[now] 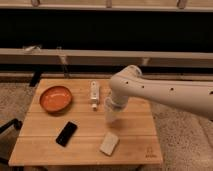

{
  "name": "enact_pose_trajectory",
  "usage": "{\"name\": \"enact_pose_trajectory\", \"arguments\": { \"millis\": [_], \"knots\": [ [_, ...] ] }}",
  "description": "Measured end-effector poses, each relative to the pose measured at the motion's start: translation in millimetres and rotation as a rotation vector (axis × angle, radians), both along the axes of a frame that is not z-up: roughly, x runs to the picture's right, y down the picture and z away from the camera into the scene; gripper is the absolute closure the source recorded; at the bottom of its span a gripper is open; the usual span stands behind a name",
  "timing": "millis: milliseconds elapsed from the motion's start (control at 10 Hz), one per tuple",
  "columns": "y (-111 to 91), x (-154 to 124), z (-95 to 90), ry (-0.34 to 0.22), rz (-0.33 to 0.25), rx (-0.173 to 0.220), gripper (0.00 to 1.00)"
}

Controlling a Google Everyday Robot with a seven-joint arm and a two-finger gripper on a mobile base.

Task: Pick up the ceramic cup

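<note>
My gripper (111, 118) hangs from the white arm that reaches in from the right. It points down over the middle of the wooden table (135, 150), just right of the slim white bottle (94, 94). The ceramic cup does not show apart from the gripper. It is hidden behind or under the gripper's pale lower end, and I cannot tell whether it is held.
An orange bowl (55, 98) sits at the table's left. A black phone (66, 133) lies at the front left. A flat pale rectangular block (109, 143) lies at the front, just below the gripper. A dark shelf runs behind the table.
</note>
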State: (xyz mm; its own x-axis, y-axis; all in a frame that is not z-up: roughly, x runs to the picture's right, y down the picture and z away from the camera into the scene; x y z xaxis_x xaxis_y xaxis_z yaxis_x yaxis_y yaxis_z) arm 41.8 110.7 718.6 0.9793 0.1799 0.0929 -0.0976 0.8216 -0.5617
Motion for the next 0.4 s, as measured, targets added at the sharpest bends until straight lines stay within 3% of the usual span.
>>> {"name": "enact_pose_trajectory", "arguments": {
  "millis": [400],
  "knots": [
    [-2.3, 1.1, -3.3, -0.019, 0.0, 0.011, 1.0]
  ]
}}
